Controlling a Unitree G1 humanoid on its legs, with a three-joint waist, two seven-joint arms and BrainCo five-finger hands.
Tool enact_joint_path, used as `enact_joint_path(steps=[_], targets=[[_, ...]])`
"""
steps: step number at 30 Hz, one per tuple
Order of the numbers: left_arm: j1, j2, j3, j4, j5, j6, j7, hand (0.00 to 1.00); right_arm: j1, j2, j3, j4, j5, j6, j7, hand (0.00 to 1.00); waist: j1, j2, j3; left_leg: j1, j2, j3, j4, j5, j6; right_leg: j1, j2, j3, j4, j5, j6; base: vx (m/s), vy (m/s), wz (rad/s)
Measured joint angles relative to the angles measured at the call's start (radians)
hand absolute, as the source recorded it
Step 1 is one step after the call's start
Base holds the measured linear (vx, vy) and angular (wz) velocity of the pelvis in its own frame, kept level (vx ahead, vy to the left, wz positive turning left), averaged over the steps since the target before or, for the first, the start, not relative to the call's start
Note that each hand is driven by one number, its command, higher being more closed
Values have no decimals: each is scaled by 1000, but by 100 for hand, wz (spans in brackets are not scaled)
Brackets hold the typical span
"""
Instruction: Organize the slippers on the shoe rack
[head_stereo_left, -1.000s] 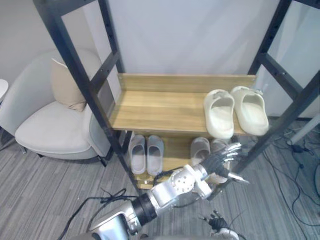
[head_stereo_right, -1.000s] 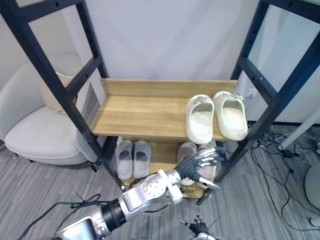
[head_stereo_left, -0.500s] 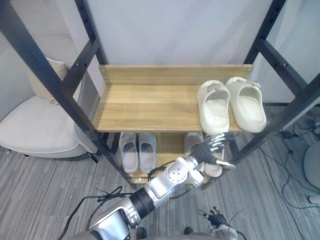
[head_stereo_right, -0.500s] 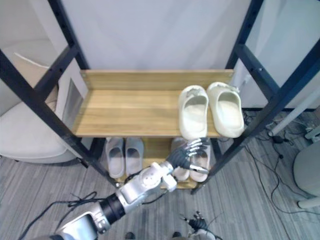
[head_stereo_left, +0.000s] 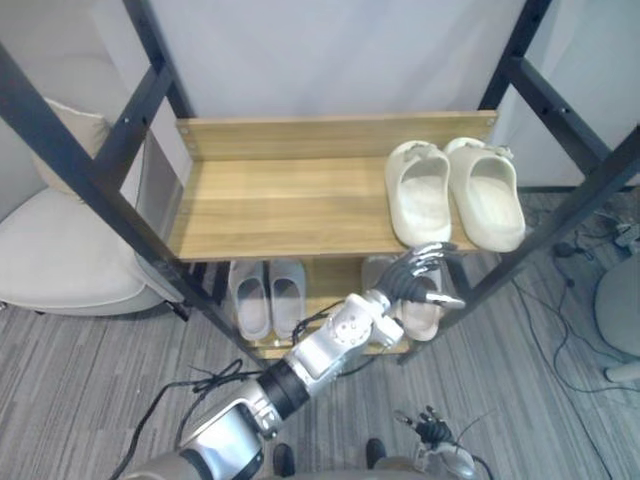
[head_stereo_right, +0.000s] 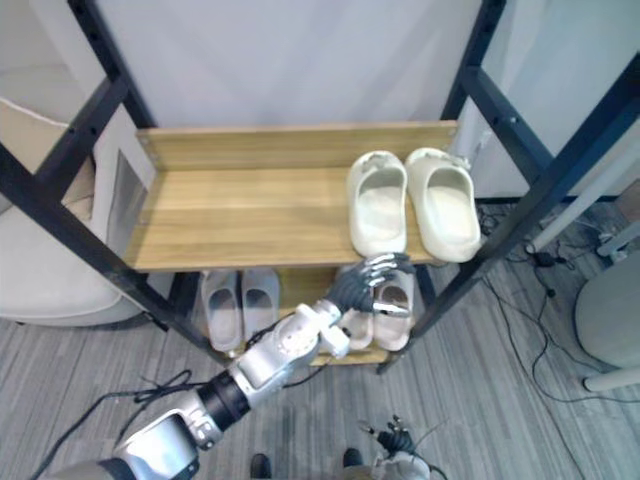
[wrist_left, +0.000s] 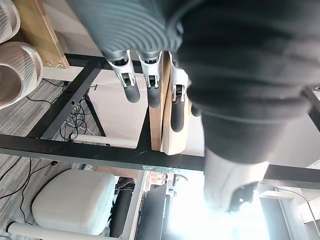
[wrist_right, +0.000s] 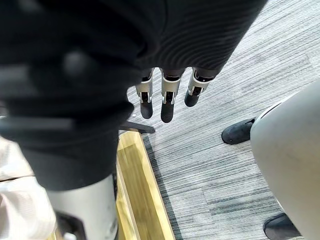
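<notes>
Left hand (head_stereo_left: 413, 276) held in front of the front edge of the upper shelf (head_stereo_left: 290, 205) of the shoe rack (head_stereo_left: 100, 180); fingers spread and only slightly bent, thumb held apart, nothing in its grasp, as its own wrist view confirms with the fingers (wrist_left: 152, 92) hanging free before the black frame. Directly beneath the hand, on the lower shelf, a beige pair of slippers (head_stereo_left: 428, 315), largely covered by the hand and the shelf above, so that one heel end alone is clear; whether the fingertips touch this pair cannot be told. Just above and beyond the hand, a cream pair of slippers (head_stereo_left: 455, 198) side by side at the right end of the upper shelf, heels towards the robot and one heel overhanging the front edge. Well to the hand's left, a grey pair of slippers (head_stereo_left: 268, 297) on the lower shelf, far ends cut off by the upper shelf. Right hand (wrist_right: 165, 102) hanging over grey carpet (wrist_right: 240, 75), fingers straight and relaxed, holding nothing. Pale armchair (head_stereo_left: 60, 265) far to the left, partly behind the frame.
</notes>
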Motion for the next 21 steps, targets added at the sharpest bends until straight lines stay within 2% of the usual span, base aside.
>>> enact_joint_path(steps=[21], targets=[[58,0,-42,0,-45,0,-34,0,-14,-2,16,3,1,0,-4,0,4,1,1,5,-7,-40,0,7,5,34,-4,-38,-1,1,1,-21,-11,5]])
